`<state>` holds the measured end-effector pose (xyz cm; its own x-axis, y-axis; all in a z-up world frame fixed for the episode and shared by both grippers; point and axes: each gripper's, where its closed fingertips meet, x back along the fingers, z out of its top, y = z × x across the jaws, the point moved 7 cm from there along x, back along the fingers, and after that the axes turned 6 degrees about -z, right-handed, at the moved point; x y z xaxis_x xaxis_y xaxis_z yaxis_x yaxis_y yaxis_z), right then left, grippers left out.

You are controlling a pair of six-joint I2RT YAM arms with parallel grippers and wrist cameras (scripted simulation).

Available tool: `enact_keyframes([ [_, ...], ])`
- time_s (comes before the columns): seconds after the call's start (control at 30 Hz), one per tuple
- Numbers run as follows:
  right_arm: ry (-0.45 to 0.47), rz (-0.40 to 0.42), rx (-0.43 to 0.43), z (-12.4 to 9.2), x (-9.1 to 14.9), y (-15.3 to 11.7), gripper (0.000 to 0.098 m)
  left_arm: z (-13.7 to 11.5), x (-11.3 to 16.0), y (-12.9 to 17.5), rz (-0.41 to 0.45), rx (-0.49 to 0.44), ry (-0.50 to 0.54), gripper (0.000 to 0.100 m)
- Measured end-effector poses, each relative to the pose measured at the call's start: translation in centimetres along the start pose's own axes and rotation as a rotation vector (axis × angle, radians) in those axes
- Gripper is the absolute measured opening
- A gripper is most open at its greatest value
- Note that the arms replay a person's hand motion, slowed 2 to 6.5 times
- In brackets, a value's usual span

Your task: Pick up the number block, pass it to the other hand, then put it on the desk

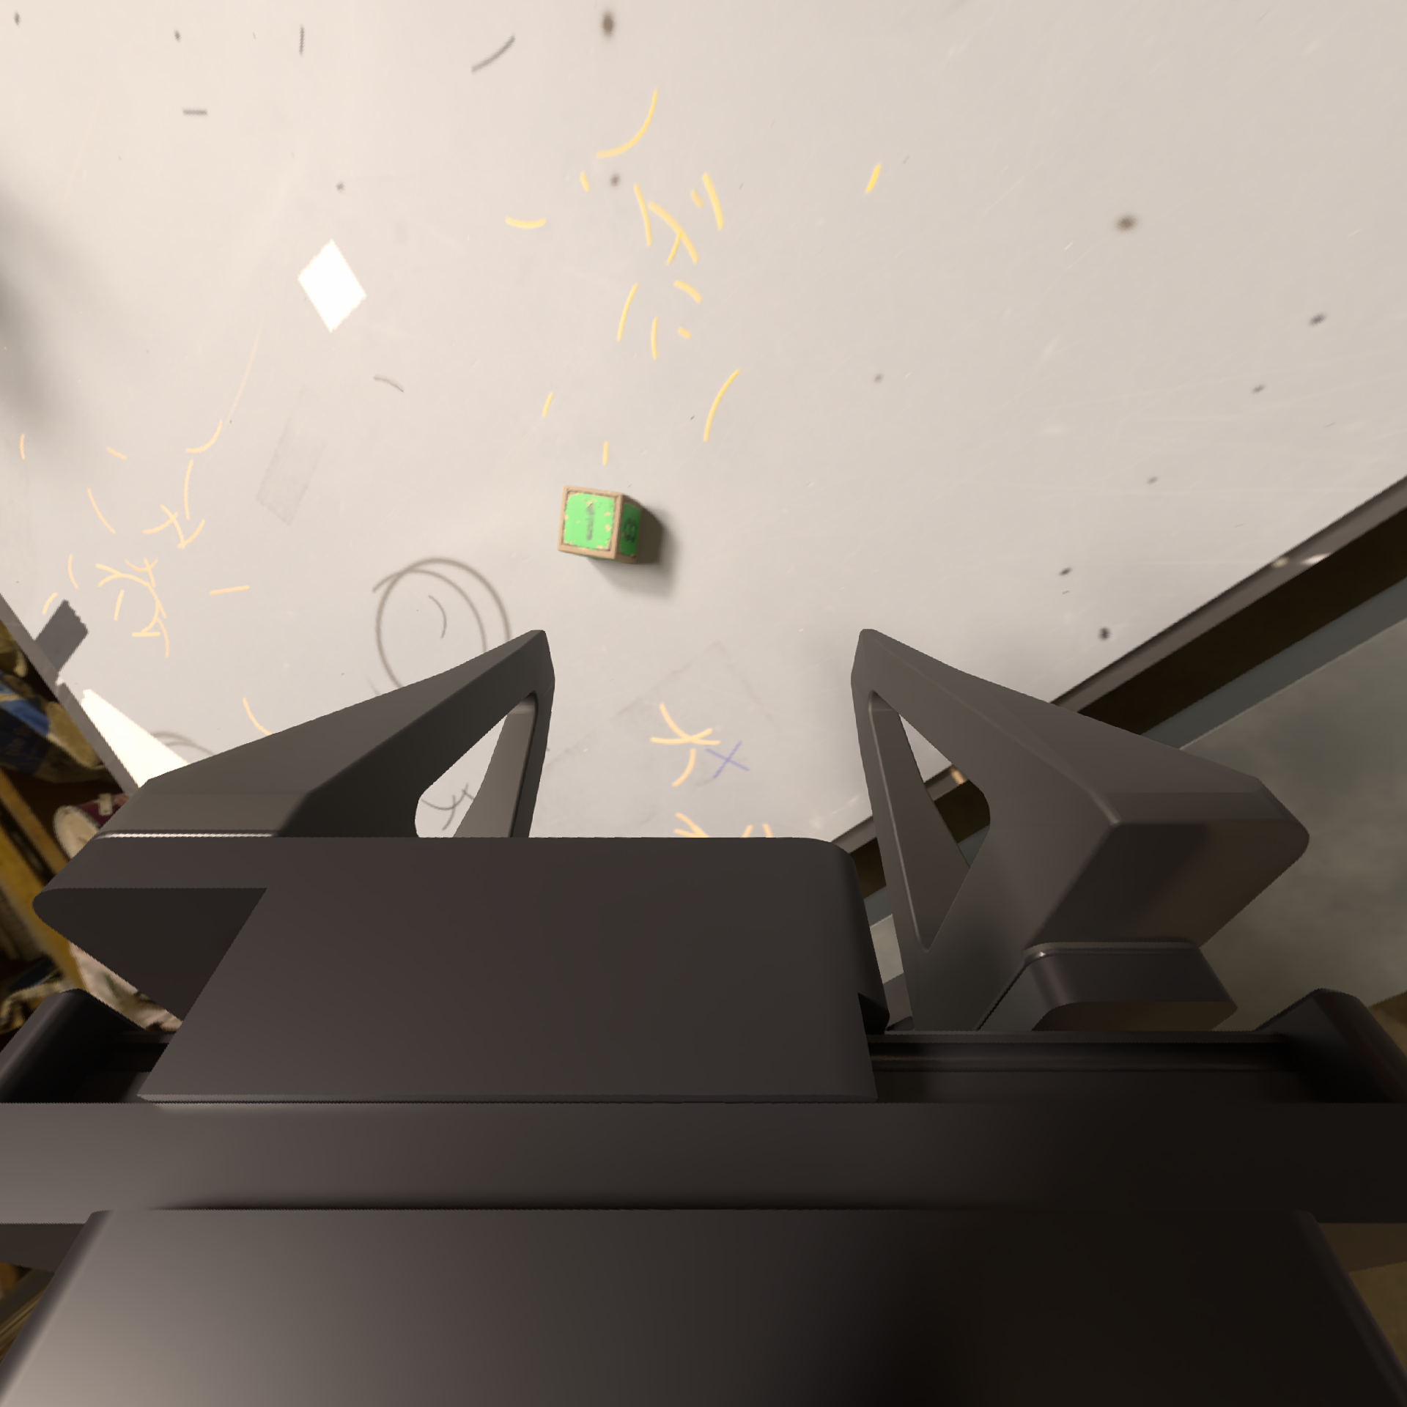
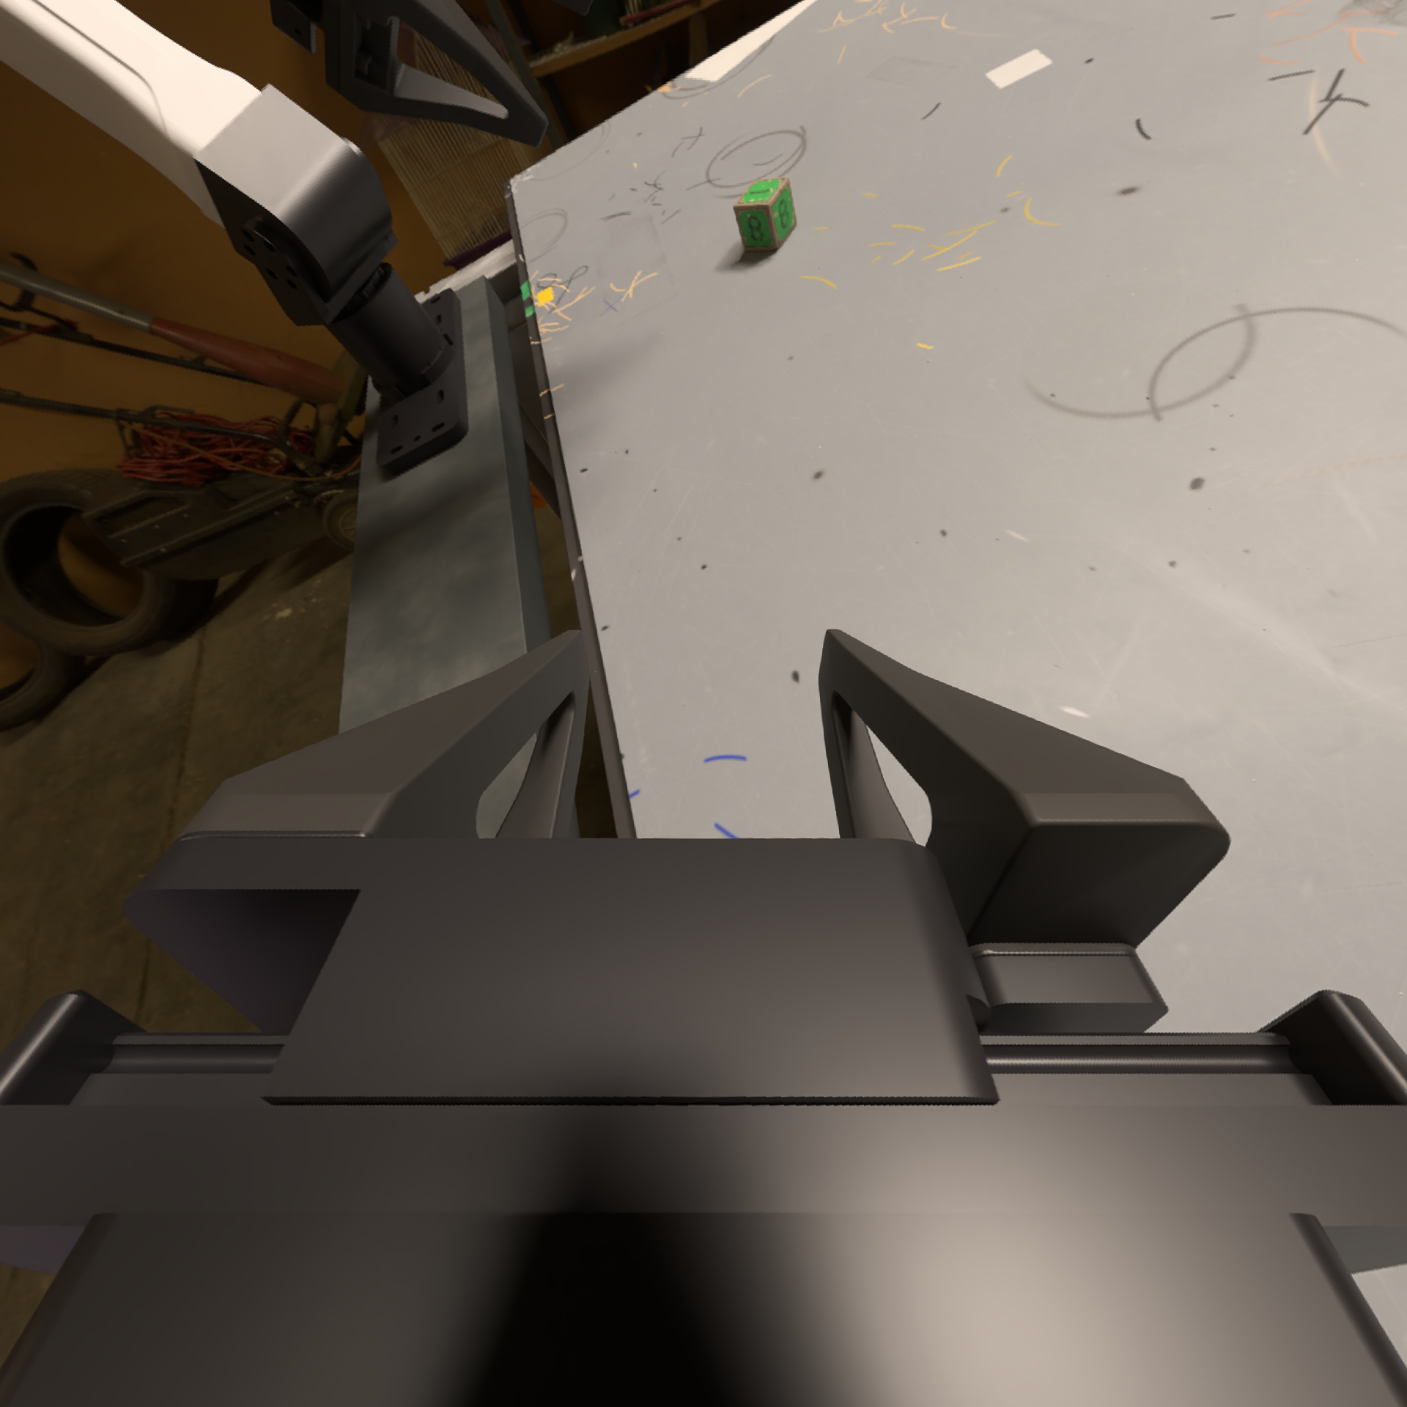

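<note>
Left wrist view: number block (image 1: 605,525) rests on table (image 1: 990,304) | left pincer (image 1: 702,655) open, empty | right pincer (image 2: 704,655) open, empty | we centre left jaws on flat faces, descend square.

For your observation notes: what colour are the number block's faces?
Bright green with tan edges; the small cube-shaped number block shows best in the left wrist view.

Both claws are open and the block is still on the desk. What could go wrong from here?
1. The number block is small next to the left claw, which is wide open; an off-centre close could push it aside.
2. The right claw hangs over the desk edge, so lowering it there risks a hit.
</note>
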<state>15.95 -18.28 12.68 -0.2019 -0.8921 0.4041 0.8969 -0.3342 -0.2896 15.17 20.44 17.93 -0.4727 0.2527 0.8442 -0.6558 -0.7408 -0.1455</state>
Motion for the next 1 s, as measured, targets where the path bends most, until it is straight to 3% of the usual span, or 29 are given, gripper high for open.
enact_keyframes([
  [0.27,0.007,-0.030,-0.008,-0.1,0.0,0.5,0.0557,-0.3,-2.5,-2.8,-0.001,-0.056,-0.113,0.062],
  [0.6,0.016,-0.030,-0.063,-0.2,0.2,1.3,0.0556,-0.3,-5.6,-4.7,-0.125,-0.046,-0.175,0.061],
  [1.0,0.009,-0.029,-0.107,-0.6,0.4,2.0,0.0555,-0.2,-8.3,-6.4,-0.162,-0.046,-0.244,0.059],
])
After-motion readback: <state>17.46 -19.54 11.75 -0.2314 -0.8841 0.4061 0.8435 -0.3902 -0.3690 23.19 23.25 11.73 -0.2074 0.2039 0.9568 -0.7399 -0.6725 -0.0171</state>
